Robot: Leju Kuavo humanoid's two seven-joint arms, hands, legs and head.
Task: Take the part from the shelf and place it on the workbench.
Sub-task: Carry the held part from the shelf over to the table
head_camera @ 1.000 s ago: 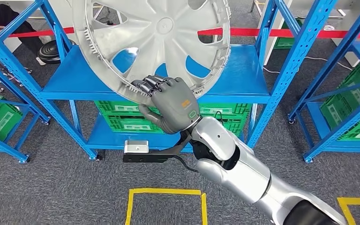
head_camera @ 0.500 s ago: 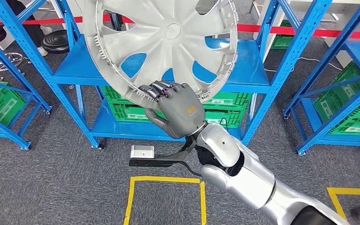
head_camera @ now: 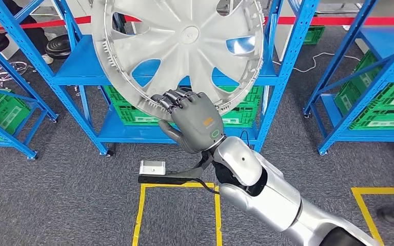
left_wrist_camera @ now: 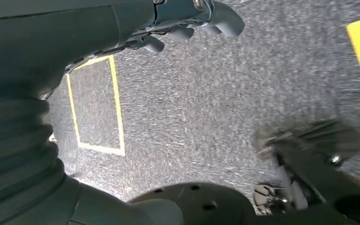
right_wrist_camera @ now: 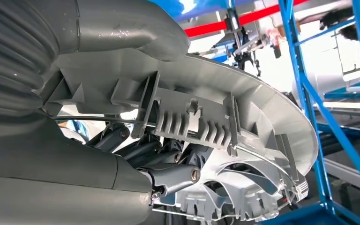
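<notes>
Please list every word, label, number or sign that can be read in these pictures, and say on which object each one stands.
No text can be read with certainty.
Orange mark on the back of the right hand: too small to read.
White labels on the green crates under the blue shelf: blurred, unreadable.
Centre of the wheel cover: small embossed mark, not legible.

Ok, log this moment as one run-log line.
phase: carrying part | right hand: grips wheel cover at rim | left hand: hanging, holds nothing | shelf: behind cover | workbench: unseen

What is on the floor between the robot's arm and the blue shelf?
In the head view, only grey carpet with yellow tape on it lies between the right arm and the blue shelf, apart from the arm's own small camera bracket.
</notes>
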